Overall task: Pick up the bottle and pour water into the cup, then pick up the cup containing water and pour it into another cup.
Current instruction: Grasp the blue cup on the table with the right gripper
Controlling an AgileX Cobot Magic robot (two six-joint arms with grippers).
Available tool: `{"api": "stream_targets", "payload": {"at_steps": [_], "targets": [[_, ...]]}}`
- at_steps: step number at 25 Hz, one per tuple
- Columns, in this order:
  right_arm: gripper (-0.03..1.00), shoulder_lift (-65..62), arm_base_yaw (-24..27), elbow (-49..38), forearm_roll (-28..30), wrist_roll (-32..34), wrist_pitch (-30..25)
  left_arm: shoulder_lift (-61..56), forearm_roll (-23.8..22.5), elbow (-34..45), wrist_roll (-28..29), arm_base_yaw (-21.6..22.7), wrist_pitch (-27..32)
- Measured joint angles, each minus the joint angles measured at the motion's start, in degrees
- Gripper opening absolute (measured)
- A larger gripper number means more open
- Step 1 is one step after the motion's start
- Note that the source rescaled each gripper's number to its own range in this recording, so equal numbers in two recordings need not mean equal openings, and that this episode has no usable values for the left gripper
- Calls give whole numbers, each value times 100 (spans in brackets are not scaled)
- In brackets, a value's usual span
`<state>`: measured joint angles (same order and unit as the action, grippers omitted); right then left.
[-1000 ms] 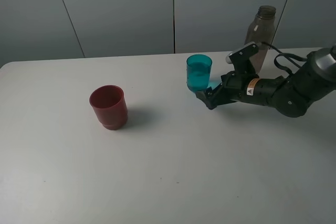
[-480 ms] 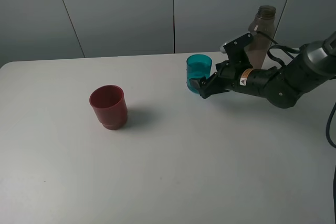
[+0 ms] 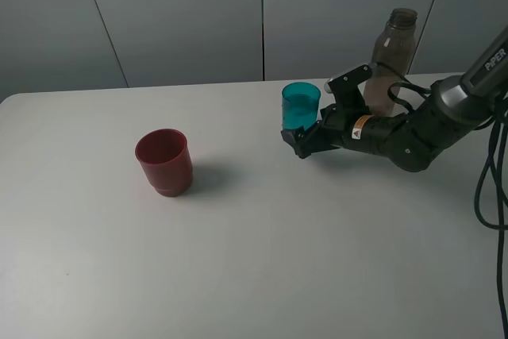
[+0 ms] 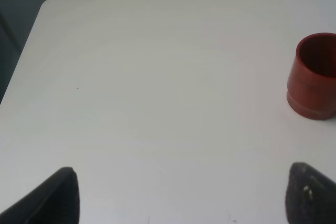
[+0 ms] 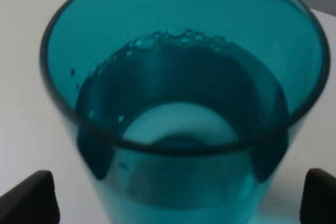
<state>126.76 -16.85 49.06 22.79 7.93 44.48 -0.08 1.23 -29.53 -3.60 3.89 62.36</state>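
The right end effector (image 3: 301, 140) has slid in from the four o'clock side of the cup (image 3: 301, 103). Its spread fingers now flank the cup's base instead of stopping short. The arm (image 3: 405, 136) behind it has stretched out toward nine o'clock and now crosses the lower part of the bottle (image 3: 395, 33). A cable (image 3: 488, 188) has come into sight at the three o'clock edge.

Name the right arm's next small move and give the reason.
Probably close the right gripper on the teal cup. Its jaws stand open, with fingertips on either side of the cup. The cup holds water and stands on the table, and it must be lifted to pour into the red cup.
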Motion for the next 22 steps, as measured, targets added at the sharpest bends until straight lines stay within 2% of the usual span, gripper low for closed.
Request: {"api": "stream_targets", "payload": {"at_steps": [17, 22], "targets": [[100, 431, -186, 626, -406, -116, 30, 0, 0, 0, 0, 0, 0], [100, 431, -186, 638, -430, -128, 232, 0, 0, 0, 0, 0, 0]]}}
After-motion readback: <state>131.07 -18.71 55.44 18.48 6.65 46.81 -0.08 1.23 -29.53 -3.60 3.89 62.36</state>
